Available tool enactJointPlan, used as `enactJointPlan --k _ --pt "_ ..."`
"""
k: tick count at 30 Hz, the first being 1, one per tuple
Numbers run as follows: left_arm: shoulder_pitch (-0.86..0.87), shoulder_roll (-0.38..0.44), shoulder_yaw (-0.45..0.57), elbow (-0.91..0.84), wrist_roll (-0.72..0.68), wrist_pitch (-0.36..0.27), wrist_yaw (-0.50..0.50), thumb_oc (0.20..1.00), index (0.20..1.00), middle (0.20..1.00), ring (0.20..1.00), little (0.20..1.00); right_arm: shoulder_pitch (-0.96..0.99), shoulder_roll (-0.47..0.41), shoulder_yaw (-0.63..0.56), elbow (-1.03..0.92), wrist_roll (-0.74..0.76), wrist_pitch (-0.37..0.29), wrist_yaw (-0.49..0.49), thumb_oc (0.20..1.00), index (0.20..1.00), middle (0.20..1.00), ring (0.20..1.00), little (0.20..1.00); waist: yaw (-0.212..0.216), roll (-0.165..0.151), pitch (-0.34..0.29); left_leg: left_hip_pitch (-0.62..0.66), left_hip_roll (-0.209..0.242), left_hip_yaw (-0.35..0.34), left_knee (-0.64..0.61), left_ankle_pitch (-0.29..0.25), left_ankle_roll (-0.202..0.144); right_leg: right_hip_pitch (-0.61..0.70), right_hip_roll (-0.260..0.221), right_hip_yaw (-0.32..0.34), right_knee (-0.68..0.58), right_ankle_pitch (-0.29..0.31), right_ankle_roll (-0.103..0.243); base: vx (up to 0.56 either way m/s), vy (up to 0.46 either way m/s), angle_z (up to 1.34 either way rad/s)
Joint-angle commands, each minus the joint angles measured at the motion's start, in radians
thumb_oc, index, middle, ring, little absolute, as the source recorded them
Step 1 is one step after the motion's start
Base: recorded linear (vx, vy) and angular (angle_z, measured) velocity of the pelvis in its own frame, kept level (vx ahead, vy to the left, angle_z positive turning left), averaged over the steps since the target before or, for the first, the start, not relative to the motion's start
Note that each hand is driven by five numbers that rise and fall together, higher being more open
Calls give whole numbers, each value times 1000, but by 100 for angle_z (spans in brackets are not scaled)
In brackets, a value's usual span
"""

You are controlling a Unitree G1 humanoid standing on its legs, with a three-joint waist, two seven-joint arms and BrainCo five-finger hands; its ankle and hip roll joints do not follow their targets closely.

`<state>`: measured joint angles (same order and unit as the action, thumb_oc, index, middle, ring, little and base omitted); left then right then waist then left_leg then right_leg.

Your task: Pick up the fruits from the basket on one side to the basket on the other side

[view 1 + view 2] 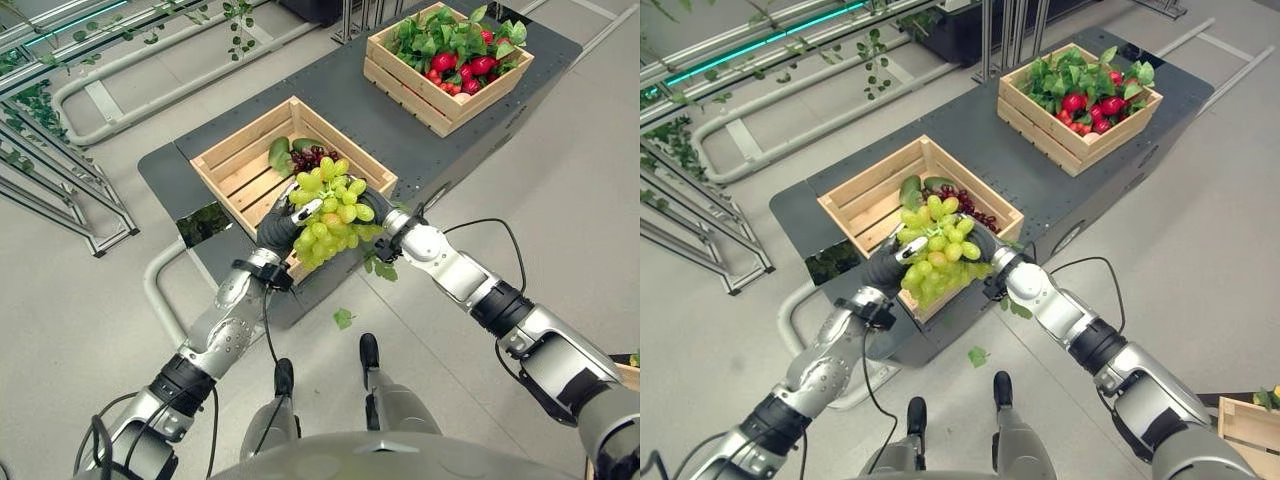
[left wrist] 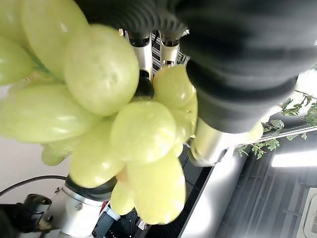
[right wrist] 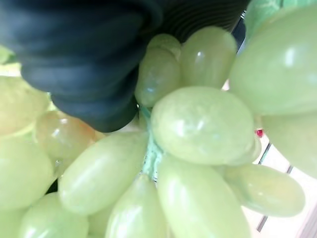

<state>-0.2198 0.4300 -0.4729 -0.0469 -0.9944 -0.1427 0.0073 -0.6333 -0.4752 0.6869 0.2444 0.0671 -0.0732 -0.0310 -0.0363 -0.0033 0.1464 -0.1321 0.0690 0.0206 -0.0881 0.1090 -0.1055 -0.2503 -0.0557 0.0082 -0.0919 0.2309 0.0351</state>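
Observation:
A big bunch of green grapes (image 1: pixel 330 210) hangs over the front corner of the near wooden crate (image 1: pixel 235 165). My left hand (image 1: pixel 278 228) is on its left side, with dark fingers (image 2: pixel 143 49) curled into the bunch. My right hand (image 1: pixel 383 213) presses against the bunch's right side, with grapes (image 3: pixel 198 124) tight against its dark cover. Inside the near crate lie dark red grapes (image 1: pixel 312 157) and smooth green fruits (image 1: pixel 280 152). The far crate (image 1: pixel 400 80) holds red fruits (image 1: pixel 445 62) among leaves.
Both crates stand on a dark grey platform (image 1: pixel 350 110). Metal racks with plants (image 1: pixel 60 200) run along the left. A loose leaf (image 1: pixel 343 318) lies on the floor. Another wooden crate (image 1: pixel 1245 425) sits at the lower right.

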Motion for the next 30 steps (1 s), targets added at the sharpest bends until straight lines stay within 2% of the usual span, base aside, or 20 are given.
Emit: enactJointPlan --k 1,18,25,30 --pt "-110 -54 -43 -33 60 -54 -21 1000 1000 1000 1000 1000 -61 112 -8 -80 -14 -76 -5 200 200 200 200 200 21 -30 -32 -2 -43 -6 1 -67 44 61 -27 -66 5 -145 105 0 0 0" --pt "-3 -58 72 -100 107 -87 1 1000 1000 1000 1000 1000 -4 99 -64 -97 -32 -86 -16 200 200 200 200 200 33 -32 -30 -2 -47 -9 1 -72 48 66 -29 -68 5 -149 105 0 0 0" --pt "62 -47 146 -136 146 -100 5 1000 1000 1000 1000 1000 28 90 -95 -106 -31 -90 -13 200 200 200 200 200 43 -31 -27 -4 -48 -11 1 -72 49 66 -33 -74 5 -149 105 0 0 2" --pt "140 -36 238 -171 184 -120 10 1000 1000 1000 1000 1000 64 77 -135 -100 -28 -94 -17 200 200 200 200 200 55 -32 -22 -9 -50 -16 1 -72 51 64 -35 -77 5 -149 104 -3 1 2"
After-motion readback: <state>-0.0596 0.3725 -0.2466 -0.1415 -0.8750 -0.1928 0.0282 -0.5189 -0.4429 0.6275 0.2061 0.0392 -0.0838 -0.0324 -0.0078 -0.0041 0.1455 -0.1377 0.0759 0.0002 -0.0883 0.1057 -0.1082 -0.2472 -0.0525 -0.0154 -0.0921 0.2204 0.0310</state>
